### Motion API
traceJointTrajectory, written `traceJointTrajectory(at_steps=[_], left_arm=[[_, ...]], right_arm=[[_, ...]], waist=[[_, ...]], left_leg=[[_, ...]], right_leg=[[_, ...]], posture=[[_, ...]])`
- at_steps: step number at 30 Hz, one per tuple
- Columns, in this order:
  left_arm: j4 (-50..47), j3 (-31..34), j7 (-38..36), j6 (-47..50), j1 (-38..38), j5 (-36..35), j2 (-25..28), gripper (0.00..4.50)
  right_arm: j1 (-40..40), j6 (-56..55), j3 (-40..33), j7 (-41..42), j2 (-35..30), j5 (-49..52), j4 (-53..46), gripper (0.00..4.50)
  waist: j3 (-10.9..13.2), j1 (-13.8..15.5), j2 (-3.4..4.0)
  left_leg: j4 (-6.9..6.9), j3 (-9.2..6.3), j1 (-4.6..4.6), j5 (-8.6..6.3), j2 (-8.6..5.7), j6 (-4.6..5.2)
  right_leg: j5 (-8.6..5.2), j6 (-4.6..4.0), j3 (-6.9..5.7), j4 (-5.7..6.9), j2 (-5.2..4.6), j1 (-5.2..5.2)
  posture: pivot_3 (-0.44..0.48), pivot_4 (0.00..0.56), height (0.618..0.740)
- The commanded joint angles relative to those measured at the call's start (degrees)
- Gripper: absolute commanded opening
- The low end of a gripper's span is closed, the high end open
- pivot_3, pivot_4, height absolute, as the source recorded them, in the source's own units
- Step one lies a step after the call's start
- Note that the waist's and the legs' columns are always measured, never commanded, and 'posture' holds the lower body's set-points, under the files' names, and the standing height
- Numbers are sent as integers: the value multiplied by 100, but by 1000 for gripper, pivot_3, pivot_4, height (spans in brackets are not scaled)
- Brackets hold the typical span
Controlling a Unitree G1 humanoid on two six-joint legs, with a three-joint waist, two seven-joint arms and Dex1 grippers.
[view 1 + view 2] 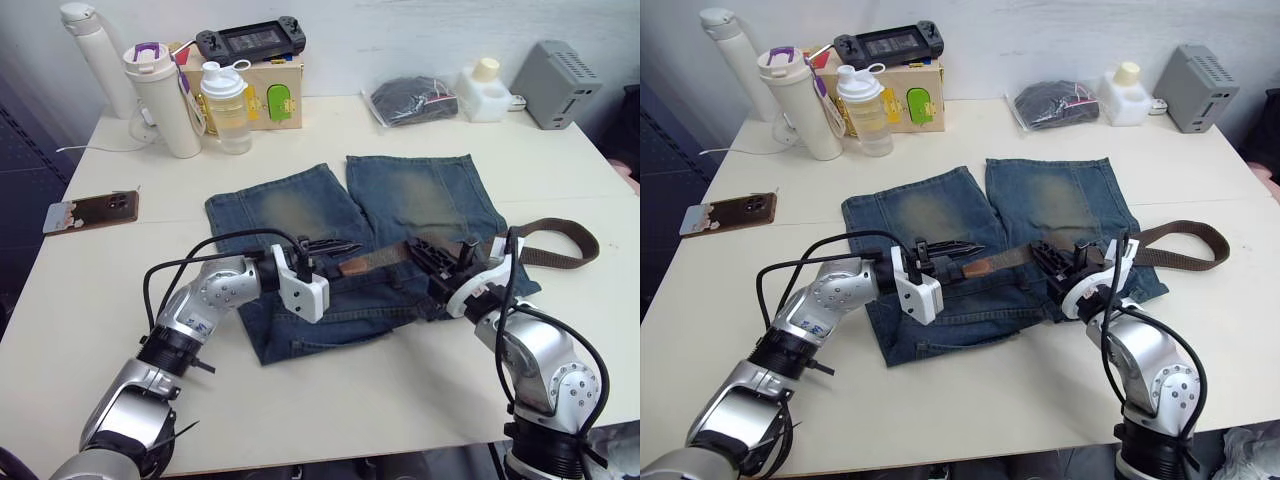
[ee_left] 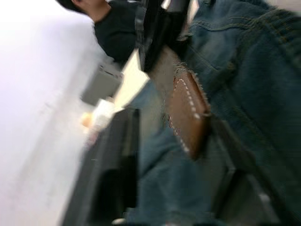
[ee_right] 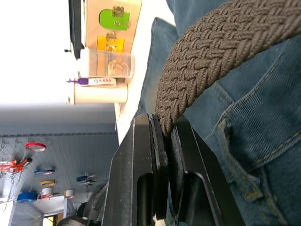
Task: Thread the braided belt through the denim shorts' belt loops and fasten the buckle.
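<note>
The denim shorts (image 1: 400, 205) lie flat mid-table, legs pointing away and waistband toward me. Across the waistband runs the braided belt (image 1: 385, 260), which curls into a loop (image 1: 565, 245) on the table to the right. Its tan leather tip (image 2: 188, 113) lies just ahead of my left gripper (image 1: 338, 250), which is open, one black finger (image 2: 113, 169) on each side of it. My right gripper (image 3: 162, 127) is shut on the woven strap over the waistband's right part, beside a belt loop (image 3: 230, 155). The buckle is hidden.
A phone (image 1: 92, 211) lies at the left edge. Along the back stand a white flask (image 1: 95, 55), two bottles (image 1: 170, 100), a box with a game console (image 1: 250, 42), a black pouch (image 1: 410, 100), a white jar (image 1: 483, 90) and a grey device (image 1: 555, 83).
</note>
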Motion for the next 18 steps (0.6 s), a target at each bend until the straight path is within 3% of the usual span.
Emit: traceJointTrajectory(at_steps=[1,6,18], left_arm=[[-1187,165,-970,1573,530,-1763,306,3020],[-2154,442,-1483,3334,1230,-2854,793,3020],[-2809,859,-1342,4302,1634,-3129,669,3020]], right_arm=[[12,33,-459,342,-589,133,207,0],[32,155,-678,713,-1160,133,597,0],[-55,185,-682,1706,-1725,-409,1339,0]], waist=[[4,-17,7],[-3,-17,22],[-6,29,34]], left_leg=[[0,0,0,0,0,0],[0,-5,4,1,7,-1],[-8,-4,9,2,4,1]], right_leg=[[0,-1,3,-1,-2,0],[-2,-4,32,-19,1,15],[-3,-5,31,-28,1,23]], posture=[[0,150,687],[0,150,687],[0,150,687]])
